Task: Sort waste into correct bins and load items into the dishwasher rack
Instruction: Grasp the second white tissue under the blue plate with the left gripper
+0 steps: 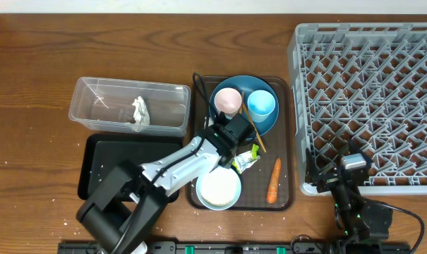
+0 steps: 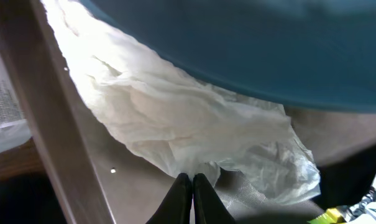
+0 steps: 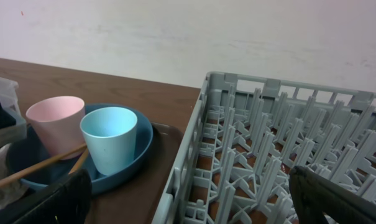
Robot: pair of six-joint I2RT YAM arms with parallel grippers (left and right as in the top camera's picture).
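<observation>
The wooden table (image 1: 44,63) carried a clear plastic tub (image 1: 82,106) with a black tray (image 1: 100,152) just in front of it, a brown serving tray (image 1: 284,152) beside both, and a grey dishwasher rack (image 1: 295,106) to the right. White rice grains (image 1: 65,223) dotted the wood front left.

Crumpled white tissue (image 2: 194,130) lies tucked against blue plate (image 2: 268,50)

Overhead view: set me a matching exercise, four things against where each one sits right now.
Things:
1. pink cup
2. carrot
3. white bowl
4. clear tub

Places:
A. on the brown tray, right of the wrapper
B. left of the brown tray, a crumpled tissue inside
C. on the blue plate
D. at the brown tray's left corner nearest the robot

Pairs: 1-C, 2-A, 3-D, 4-B
</observation>
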